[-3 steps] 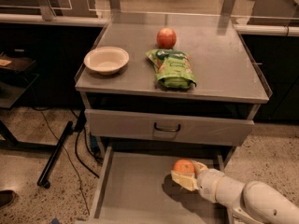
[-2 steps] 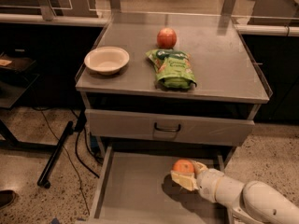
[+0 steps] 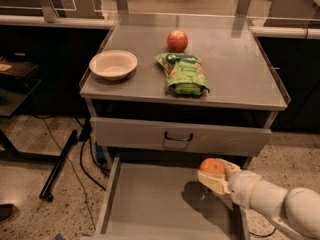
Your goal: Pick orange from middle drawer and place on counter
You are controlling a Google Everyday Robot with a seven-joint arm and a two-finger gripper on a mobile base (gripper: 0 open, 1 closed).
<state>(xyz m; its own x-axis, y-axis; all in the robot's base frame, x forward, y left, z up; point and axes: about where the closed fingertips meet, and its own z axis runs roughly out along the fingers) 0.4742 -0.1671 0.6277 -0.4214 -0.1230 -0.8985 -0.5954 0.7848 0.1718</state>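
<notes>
Risen slightly, the gripper sits over the drawer, fingers clasping the orange; best draw clear of the upper front before lifting to the worktop.

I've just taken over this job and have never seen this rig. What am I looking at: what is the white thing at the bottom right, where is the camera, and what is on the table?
The white thing is the robot's single arm. It ends in a two-finger gripper, which is closed around the orange and holds it over the right side of the open middle drawer. Its shadow falls on the drawer floor. There is only one camera, and it looks down on the cabinet from the front. On the counter sit a pale bowl at the left, a red apple-like fruit towards the back and a green bag in the middle. The upper drawer, the one with the dark handle, is shut.
</notes>
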